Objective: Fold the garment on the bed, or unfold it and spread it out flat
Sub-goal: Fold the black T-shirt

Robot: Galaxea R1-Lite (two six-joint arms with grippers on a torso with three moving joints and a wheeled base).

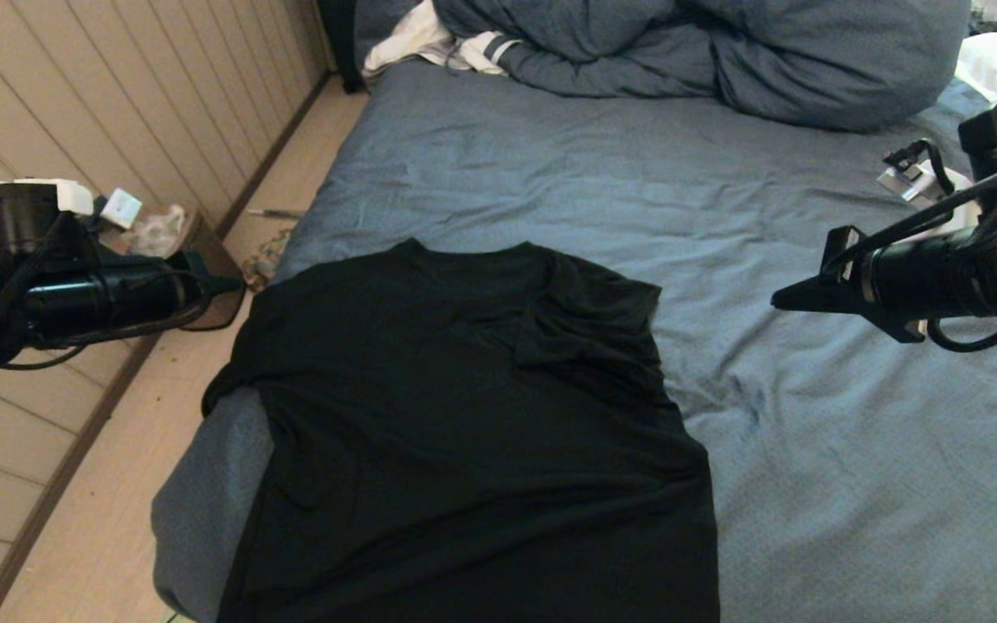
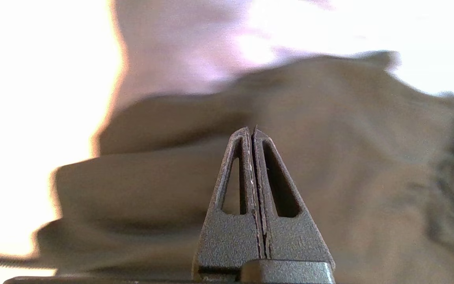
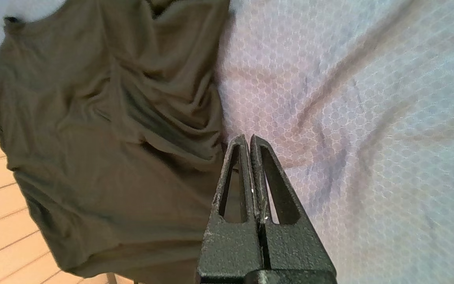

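Your garment (image 1: 464, 433) lies plain black side up on the bed (image 1: 853, 484), near the bed's left front corner, with its collar toward the far end and its hem running off the near edge of the head view. So its long axis runs away from you, near to far. Its left side droops over the mattress edge toward the floor, while its right sleeve (image 1: 589, 324) is doubled back inward onto the chest, a thicker dark patch just inside the right shoulder.

Both arms hang off to the sides, clear of the cloth. Your left gripper (image 1: 234, 284) hovers beyond the bed's left edge, over the floor, with the jaws pressed together and holding nothing (the left wrist view shows the two tips meeting over the shirt). Your right gripper (image 1: 777, 301) floats above bare sheet to the right of the shirt, jaws likewise closed and empty, pointing in toward the garment.

The relation that matters: the folded sleeve sits on the right half, between the shirt's midline and your right gripper. I judge the right arm the better placed to reach it, coming in leftward and down. It would need its jaws opened before it can pinch the sleeve edge and draw it outward.
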